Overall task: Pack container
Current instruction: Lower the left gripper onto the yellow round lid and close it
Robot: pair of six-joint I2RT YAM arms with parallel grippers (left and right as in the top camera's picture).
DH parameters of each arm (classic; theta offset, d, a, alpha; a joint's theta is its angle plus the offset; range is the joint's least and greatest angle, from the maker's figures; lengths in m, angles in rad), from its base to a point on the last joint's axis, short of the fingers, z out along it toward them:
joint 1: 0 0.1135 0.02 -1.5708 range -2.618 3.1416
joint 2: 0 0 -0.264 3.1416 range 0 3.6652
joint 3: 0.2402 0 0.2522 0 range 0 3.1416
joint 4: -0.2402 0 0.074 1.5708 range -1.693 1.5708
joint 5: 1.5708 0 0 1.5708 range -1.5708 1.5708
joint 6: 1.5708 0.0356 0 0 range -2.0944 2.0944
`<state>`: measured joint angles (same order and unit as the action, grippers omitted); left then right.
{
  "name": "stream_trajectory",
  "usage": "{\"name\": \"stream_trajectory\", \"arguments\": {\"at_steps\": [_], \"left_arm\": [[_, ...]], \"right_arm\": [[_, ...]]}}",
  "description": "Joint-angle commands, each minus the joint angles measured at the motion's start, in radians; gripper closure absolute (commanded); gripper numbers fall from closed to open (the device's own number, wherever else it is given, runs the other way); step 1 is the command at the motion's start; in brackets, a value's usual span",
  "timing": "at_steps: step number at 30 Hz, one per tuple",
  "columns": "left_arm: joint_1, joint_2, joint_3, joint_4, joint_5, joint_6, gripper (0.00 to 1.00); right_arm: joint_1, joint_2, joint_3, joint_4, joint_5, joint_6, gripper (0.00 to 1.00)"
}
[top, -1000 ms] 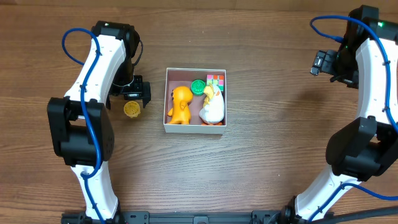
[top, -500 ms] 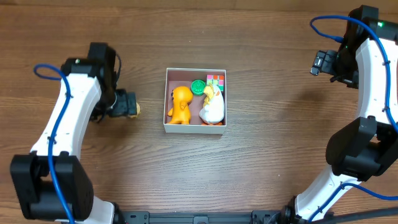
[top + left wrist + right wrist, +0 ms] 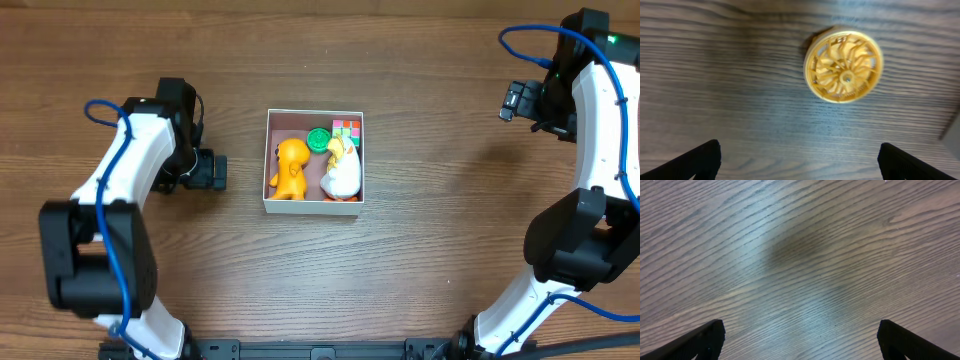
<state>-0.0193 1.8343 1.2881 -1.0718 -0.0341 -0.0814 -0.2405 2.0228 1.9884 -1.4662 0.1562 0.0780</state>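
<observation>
I count four toys already in the container, midway between left and right edges, while the yellow wheel lies unpacked nearer the left edge beneath my wide-spread left gripper, the right gripper likewise spread, empty.

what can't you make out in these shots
wheel: hidden in the overhead view under the left gripper; blurred in the left wrist view.
cube in the container: overhead, partly covered by the white toy.
right gripper: right wrist view, fingers cut off by the bottom edge.
</observation>
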Motion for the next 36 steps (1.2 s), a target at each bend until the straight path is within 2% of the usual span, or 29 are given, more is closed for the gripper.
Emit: {"name": "stream_trajectory", "arguments": {"at_steps": [1, 13, 19, 30, 36], "left_arm": [[-0.003, 0.080, 0.079, -0.006, 0.025, 0.059, 0.00], [-0.032, 0.225, 0.311, -0.078, -0.003, 0.071, 0.00], [-0.060, 0.294, 0.313, -0.100, 0.002, 0.053, 0.00], [-0.058, 0.298, 0.300, -0.111, 0.009, 0.022, 0.00], [-0.045, 0.298, 0.232, -0.097, 0.011, -0.006, 0.00]], "right_arm": [[0.003, 0.002, -0.001, 0.004, -0.001, 0.003, 0.00], [0.003, 0.002, -0.001, 0.004, -0.001, 0.003, 0.00], [0.003, 0.002, -0.001, 0.004, -0.001, 0.003, 0.00], [0.003, 0.002, -0.001, 0.004, -0.001, 0.003, 0.00], [0.003, 0.002, -0.001, 0.004, -0.001, 0.003, 0.00]]}}
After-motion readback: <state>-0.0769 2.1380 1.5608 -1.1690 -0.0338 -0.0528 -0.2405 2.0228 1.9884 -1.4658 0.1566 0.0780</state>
